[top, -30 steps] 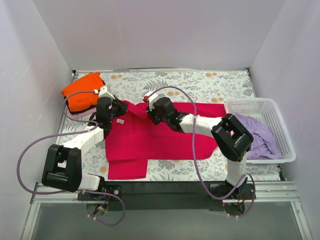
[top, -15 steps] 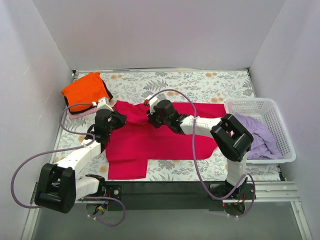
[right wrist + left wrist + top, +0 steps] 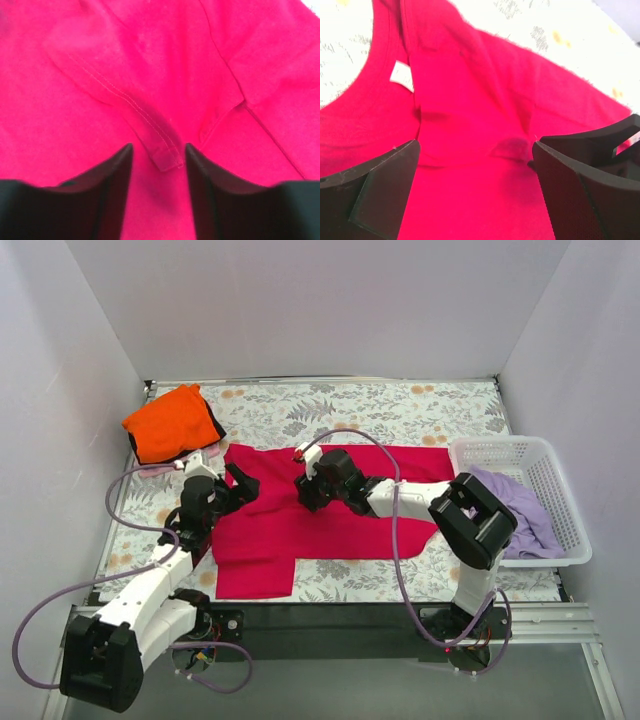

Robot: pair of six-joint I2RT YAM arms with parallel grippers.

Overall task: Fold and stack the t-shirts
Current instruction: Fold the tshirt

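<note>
The crimson t-shirt (image 3: 330, 520) lies spread on the table, partly folded, its lower left part reaching the near edge. My left gripper (image 3: 237, 486) hovers open over its left shoulder. In the left wrist view the left gripper (image 3: 475, 150) has wide jaws over the crimson t-shirt (image 3: 470, 90), near the white neck label (image 3: 400, 75). My right gripper (image 3: 305, 492) stands open above the shirt's middle. In the right wrist view the right gripper (image 3: 158, 150) straddles a loose sleeve hem (image 3: 145, 120) without pinching it. The folded orange t-shirt (image 3: 170, 425) rests on the pale pink t-shirt (image 3: 152, 469).
A white lattice basket (image 3: 500, 446) stands at the right edge with the lavender t-shirt (image 3: 520, 510) heaped inside. White walls close in the floral table (image 3: 330, 405) at the left, the back and the right.
Both grippers have opened and let go of the crimson shirt. The left arm has drawn back toward the near edge; the right gripper has shifted slightly nearer.
</note>
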